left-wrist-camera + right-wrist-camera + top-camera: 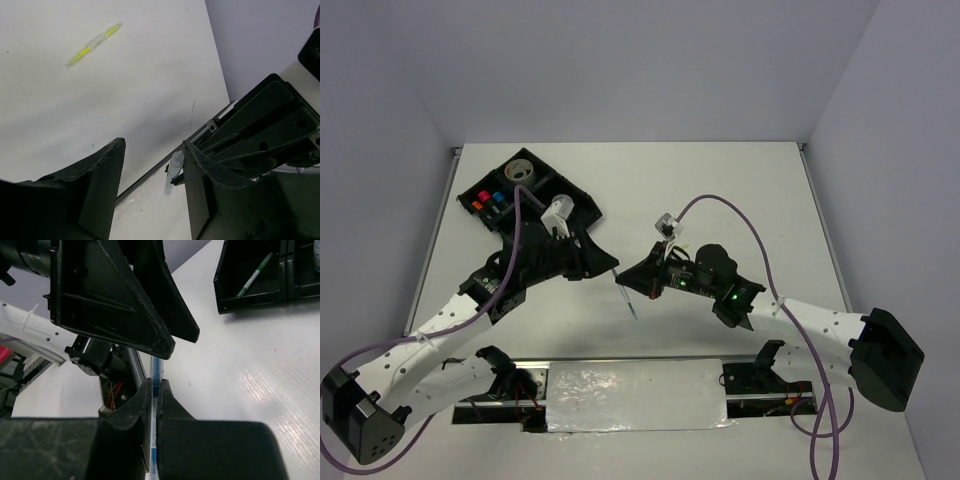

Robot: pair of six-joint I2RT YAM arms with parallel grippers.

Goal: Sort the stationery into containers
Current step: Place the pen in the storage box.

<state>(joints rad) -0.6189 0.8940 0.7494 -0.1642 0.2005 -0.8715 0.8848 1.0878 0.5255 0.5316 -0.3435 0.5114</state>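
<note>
My right gripper (638,284) (156,385) is shut on a thin blue-and-white pen (156,371), which hangs slanted over the table (629,301). My left gripper (606,266) (153,145) is open, its jaws on either side of the pen's clear end (174,172), which sits close against the right finger. The black tray (582,203) lies at the far left, holding capped highlighters (490,198) and a greyish tape roll (520,170). A green-and-white pen (255,275) lies in a tray compartment (250,302). A yellow-green pen (93,45) lies on the table.
The two arms meet over the table's middle, cables looping above them. A metal rail with a foil-covered plate (635,395) runs along the near edge. Grey walls close in the table on three sides.
</note>
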